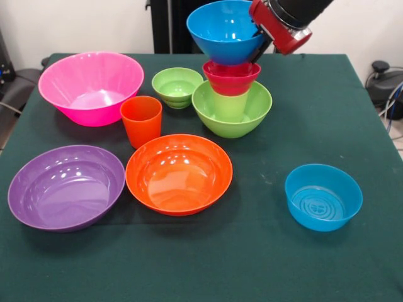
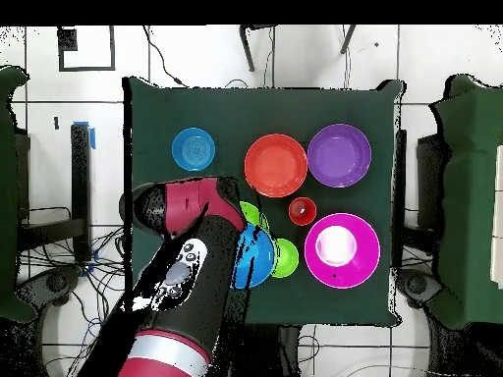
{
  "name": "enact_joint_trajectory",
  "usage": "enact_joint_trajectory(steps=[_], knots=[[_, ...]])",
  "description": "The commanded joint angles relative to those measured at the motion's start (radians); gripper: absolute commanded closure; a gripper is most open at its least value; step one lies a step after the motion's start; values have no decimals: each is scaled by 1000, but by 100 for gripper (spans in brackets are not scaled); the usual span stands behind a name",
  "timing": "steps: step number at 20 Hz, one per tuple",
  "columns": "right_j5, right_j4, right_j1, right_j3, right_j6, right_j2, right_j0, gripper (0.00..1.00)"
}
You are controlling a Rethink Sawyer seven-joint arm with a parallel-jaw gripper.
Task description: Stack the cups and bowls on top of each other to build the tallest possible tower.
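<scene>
Claw: the Sawyer's red and black gripper [image 1: 263, 39] reaches in at the front view's top edge, against the rim of the big blue bowl [image 1: 227, 31]; whether its fingers clamp that rim cannot be told.
Tower: directly beside and below the claw, a medium green bowl [image 1: 232, 113] holds a lime cup [image 1: 230, 106] mouth up, capped by a small red bowl [image 1: 231, 78], with the blue bowl on top, tilted.
Front view only: the stack's layers show in full.
Overhead view only: the arm [image 2: 187, 275] covers most of the tower; only slivers of blue and green show.
Away from the claw: small green bowl [image 1: 177, 87], orange cup [image 1: 141, 121] and pink bowl [image 1: 91, 87] lie to one side; orange bowl [image 1: 179, 173], purple bowl [image 1: 66, 187] and low blue bowl [image 1: 323, 197] sit well apart on the green tablecloth [image 1: 264, 264].
</scene>
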Motion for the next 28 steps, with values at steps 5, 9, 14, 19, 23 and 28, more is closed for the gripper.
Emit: enact_joint_trajectory(steps=[5, 9, 14, 19, 23, 28], knots=[[-112, -33, 46, 31, 40, 88, 8, 100], [-123, -35, 52, 27, 48, 79, 12, 100], [-134, -31, 49, 28, 41, 83, 8, 100], [-130, -27, 44, 26, 24, 95, -1, 100], [-125, -29, 51, 18, 37, 87, 8, 100], [-147, -33, 59, 17, 49, 83, 13, 100]])
